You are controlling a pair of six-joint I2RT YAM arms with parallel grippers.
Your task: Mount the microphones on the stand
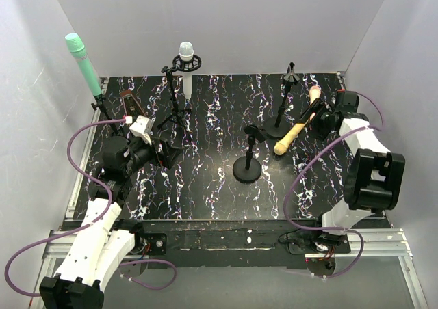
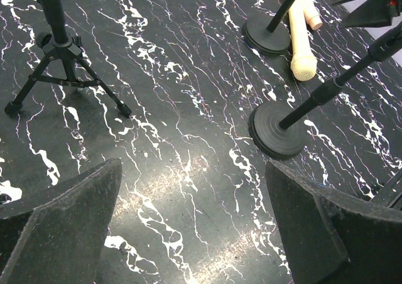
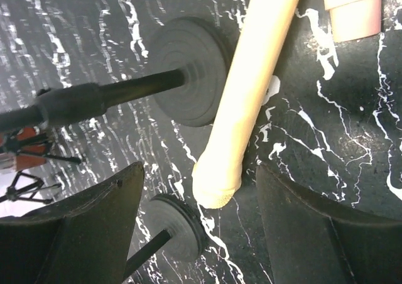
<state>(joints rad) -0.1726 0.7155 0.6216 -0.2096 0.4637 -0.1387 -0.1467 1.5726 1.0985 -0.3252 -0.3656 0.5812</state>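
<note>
My right claw [image 3: 200,177] spread astride yellow microphone [image 3: 262,64]; I'd center on shaft before pinching. Left claw [image 2: 193,171] spread, empty over desk [image 2: 188,108].

White walls [image 1: 226,22], seemingly marbled black tabletop [image 1: 212,186]

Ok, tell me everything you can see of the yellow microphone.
The yellow microphone is a pale, matte, plastic-looking stick with a rounded, textured head. Unmounted, it lies on the black marbled table, head toward the arms, against or just beside a round stand base. The right gripper straddles its head, fingers clear of it.
</note>
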